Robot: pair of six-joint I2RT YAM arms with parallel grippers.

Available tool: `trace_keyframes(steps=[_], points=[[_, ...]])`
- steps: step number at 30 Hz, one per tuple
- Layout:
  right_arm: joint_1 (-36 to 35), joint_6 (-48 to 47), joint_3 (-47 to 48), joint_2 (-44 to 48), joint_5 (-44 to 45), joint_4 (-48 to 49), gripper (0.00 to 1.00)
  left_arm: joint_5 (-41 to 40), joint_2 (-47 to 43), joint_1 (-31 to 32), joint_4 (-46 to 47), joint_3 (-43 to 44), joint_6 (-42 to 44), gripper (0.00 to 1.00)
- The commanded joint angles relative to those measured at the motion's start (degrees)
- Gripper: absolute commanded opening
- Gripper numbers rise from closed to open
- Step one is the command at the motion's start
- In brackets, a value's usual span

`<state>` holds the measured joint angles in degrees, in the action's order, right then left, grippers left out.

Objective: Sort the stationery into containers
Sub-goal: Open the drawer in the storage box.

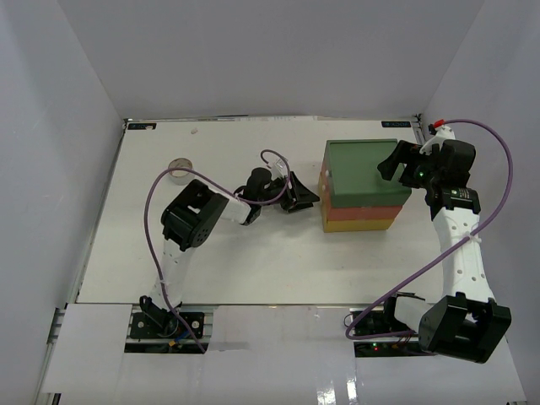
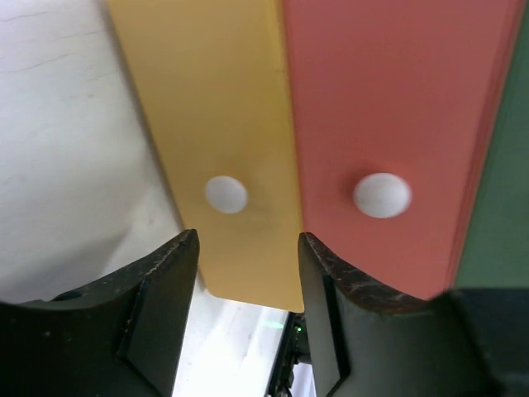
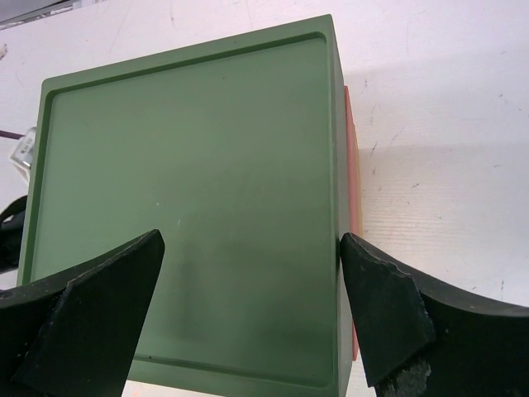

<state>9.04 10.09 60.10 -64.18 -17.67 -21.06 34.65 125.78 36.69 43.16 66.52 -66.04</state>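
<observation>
Drawer stack [image 1: 363, 181] stands right of centre on worktop [image 1: 253, 261]. Left fingers [image 1: 304, 198] part open, empty, facing its yellow and red fronts. Right fingers [image 1: 392, 162] wide open, empty, above its green top.

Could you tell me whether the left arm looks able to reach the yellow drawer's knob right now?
Probably yes: the open left gripper faces the yellow drawer's knob, with nothing visible between them.

left tool [image 1: 305, 196] beside drawer stack [image 1: 359, 179] | right tool [image 1: 395, 162] over its green top
</observation>
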Motion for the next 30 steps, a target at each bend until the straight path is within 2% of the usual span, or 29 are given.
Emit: trace_keyframes(steps=[1,2,4,14,30], points=[[-0.07,-0.15,0.29,1.69,-1.23,1.37,0.93,-1.43,1.13,0.49,5.62,-0.60,-2.34,0.61],[-0.07,-0.16,0.29,1.69,-1.40,1.46,0.93,-1.52,1.31,0.49,6.41,-0.60,-2.34,0.57],[-0.07,-0.33,0.02,1.78,-1.84,1.55,0.93,-1.69,1.66,0.49,6.85,-0.52,-1.64,0.56],[-0.07,-0.24,-0.07,2.04,-1.75,1.64,0.93,-1.52,4.65,1.02,11.85,0.80,-1.11,0.56],[-0.07,-0.33,-0.51,2.13,-2.02,2.07,0.93,-0.03,8.08,1.37,13.97,4.32,0.47,0.57]])
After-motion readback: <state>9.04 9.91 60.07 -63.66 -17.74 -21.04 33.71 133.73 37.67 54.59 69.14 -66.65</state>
